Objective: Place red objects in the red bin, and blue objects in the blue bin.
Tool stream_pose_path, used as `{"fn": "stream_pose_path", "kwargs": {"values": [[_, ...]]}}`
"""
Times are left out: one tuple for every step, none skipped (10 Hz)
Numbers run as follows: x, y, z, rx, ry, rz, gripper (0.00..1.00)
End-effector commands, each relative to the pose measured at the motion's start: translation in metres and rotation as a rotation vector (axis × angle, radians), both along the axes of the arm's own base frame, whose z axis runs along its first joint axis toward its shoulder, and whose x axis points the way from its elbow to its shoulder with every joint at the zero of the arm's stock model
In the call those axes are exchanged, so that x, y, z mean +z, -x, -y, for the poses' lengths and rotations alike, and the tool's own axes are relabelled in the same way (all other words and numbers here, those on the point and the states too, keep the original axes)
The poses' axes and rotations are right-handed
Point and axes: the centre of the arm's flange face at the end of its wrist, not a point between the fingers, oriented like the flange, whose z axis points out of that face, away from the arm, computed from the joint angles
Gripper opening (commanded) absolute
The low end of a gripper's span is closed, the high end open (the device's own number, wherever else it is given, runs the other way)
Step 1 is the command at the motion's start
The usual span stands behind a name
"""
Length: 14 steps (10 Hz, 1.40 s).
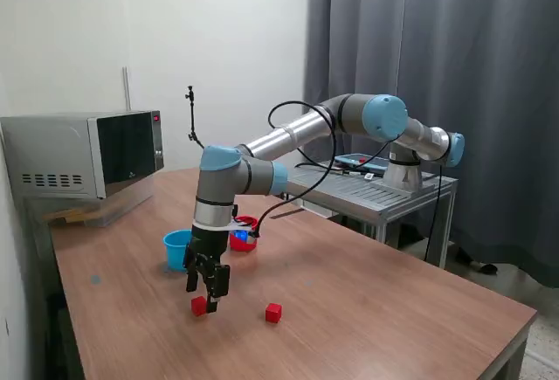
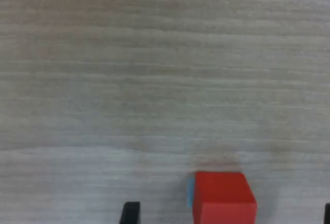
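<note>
My gripper hangs fingers down, just above a small red cube on the wooden table. In the wrist view this cube lies between my two dark fingertips, which stand apart and do not touch it, so the gripper is open. A second red cube lies to the exterior view's right of the first. The light blue bin stands just behind the gripper. The red bin is partly hidden behind my arm. A small blue patch shows at its front; I cannot tell if it is a blue cube.
A microwave stands at the back on the exterior view's left. A metal side table carries the arm's base on the right. The wooden table's front edge runs near the lower right.
</note>
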Motion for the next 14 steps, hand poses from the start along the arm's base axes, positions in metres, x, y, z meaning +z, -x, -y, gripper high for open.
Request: {"fn": "stream_pose_path", "kwargs": {"values": [[-0.0001,0.0018,-0.0007,0.002,-0.001,-0.007,1.00],[-0.0026,0.0021,-0.0007,0.002,-0.001,-0.005,1.00],[-0.0081,0.0017,-0.0007,0.002,0.000,0.001,1.00],[-0.0067,0.0023,-0.0007,0.002,0.000,-0.002,1.00],[-0.0080,0.0022,-0.0007,0.002,0.000,-0.001,1.00],[-0.0087,0.0024,-0.0007,0.002,0.000,-0.001,1.00],[-0.0079,0.0027,-0.0007,0.002,0.000,-0.002,1.00],[-0.0034,0.0045,-0.0008,0.002,-0.001,-0.016,1.00],[-0.0048,0.0044,-0.0009,0.002,-0.002,-0.014,1.00],[-0.0048,0.0044,-0.0009,0.002,-0.002,-0.014,1.00],[-0.0040,0.0047,-0.0009,0.003,-0.003,-0.016,1.00],[-0.0040,0.0047,-0.0009,0.003,-0.003,-0.016,0.00],[-0.0048,0.0043,0.0005,0.005,-0.003,-0.014,0.00],[-0.0040,0.0046,0.0005,0.005,-0.003,-0.016,0.00]]}}
